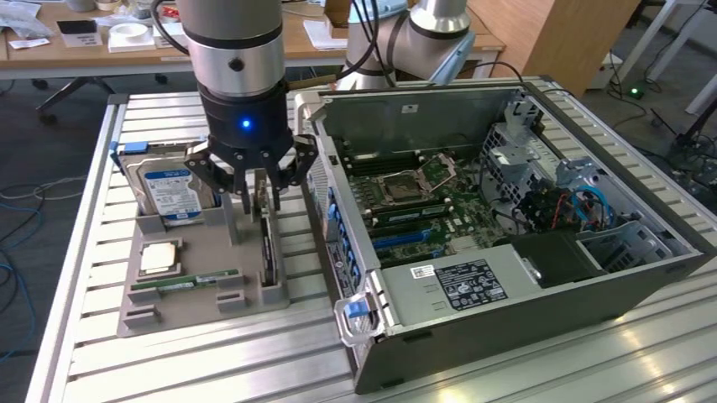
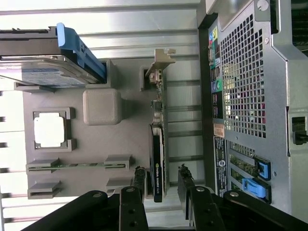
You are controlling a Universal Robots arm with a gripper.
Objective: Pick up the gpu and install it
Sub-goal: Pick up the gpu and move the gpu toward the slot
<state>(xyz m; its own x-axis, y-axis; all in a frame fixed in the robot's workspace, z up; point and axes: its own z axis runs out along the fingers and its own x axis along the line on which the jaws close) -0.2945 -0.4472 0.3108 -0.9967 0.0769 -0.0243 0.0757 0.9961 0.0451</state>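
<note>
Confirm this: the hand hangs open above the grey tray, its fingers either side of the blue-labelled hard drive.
Not right. In the wrist view the hand hangs open above the grey tray, but its fingers stand either side of the gpu, not the hard drive, which sits apart in its own slot.

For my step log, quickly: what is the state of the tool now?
Tool: open, one finger on each side of the gpu, not gripping it.
</note>
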